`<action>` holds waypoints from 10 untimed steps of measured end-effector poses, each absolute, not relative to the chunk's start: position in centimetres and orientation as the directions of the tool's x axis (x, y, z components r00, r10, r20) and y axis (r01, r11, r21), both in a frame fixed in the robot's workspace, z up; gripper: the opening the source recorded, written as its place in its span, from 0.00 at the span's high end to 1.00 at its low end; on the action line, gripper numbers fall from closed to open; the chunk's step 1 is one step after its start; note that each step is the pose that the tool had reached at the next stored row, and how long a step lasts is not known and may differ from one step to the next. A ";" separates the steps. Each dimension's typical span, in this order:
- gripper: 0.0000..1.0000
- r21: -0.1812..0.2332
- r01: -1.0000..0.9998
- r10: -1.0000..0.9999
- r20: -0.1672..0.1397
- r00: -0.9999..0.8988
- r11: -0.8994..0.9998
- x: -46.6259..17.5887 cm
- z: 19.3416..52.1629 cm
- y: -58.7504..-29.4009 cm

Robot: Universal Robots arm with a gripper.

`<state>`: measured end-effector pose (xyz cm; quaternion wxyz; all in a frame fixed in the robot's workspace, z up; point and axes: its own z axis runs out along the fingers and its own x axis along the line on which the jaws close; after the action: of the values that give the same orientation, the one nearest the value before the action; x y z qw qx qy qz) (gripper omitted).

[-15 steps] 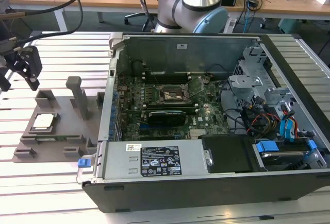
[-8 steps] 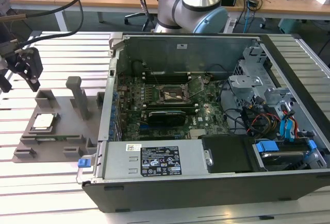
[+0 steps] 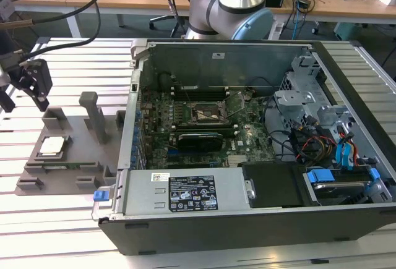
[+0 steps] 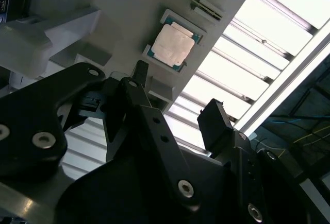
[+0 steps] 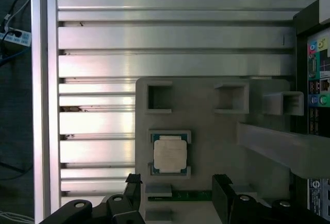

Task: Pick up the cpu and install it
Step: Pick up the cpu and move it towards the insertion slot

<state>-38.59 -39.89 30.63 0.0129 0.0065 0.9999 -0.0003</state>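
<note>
step: pickup, not started | black two-finger tool [image 5: 176, 183] hung part open, empty, near the flat silver-topped square cpu [image 5: 170, 154] | my guess: grab needed it squared over the cpu's edges

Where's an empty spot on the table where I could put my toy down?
In the exterior view the bare slats in front of the grey tray, beside the computer case, are free, and those behind the tray too. The tray is crowded: holders, the cpu, the open gripper close by. The case is packed with boards and cables.
</note>
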 end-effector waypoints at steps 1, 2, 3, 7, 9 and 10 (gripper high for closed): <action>0.34 0.000 0.013 0.013 -0.026 -1.000 1.000 -38.6 30.6 -39.9; 0.34 0.000 0.013 0.013 -0.026 -1.000 1.000 -38.6 30.6 -39.9; 0.34 0.000 0.013 0.013 -0.026 -1.000 1.000 -38.6 30.6 -39.9; 0.34 0.000 0.013 0.013 -0.026 -1.000 1.000 -38.6 30.4 -39.9; 0.34 0.000 0.013 0.013 -0.026 -1.000 1.000 -38.6 30.4 -39.9; 0.34 0.000 0.013 0.013 -0.026 -1.000 1.000 -38.6 30.3 -39.9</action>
<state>-38.59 -39.89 30.30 0.0130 0.0065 0.9999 -0.0003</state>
